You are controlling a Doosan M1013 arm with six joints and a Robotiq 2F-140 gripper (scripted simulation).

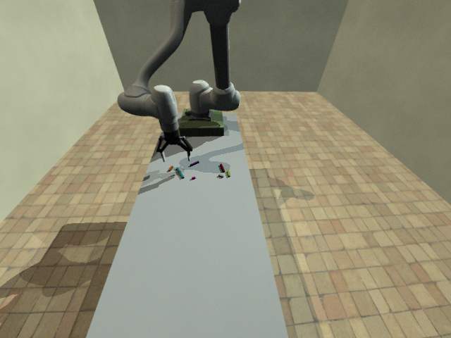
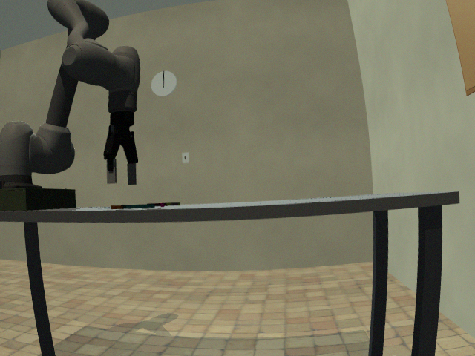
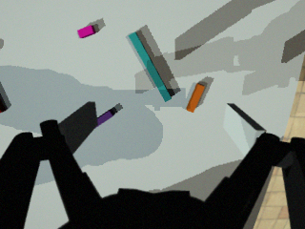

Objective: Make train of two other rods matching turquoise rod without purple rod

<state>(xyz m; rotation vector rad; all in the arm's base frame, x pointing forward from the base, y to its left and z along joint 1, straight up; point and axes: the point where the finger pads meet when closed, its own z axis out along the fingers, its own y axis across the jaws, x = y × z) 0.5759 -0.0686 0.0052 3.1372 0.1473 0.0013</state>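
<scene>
open gripper (empty) above unlabelled turquoise rod

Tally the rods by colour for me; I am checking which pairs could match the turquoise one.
turquoise rod: 1
orange rod: 1
purple rod: 1
magenta rod: 1
red rod: 1
lime rod: 1
grey rod: 1
Total: 7
</scene>
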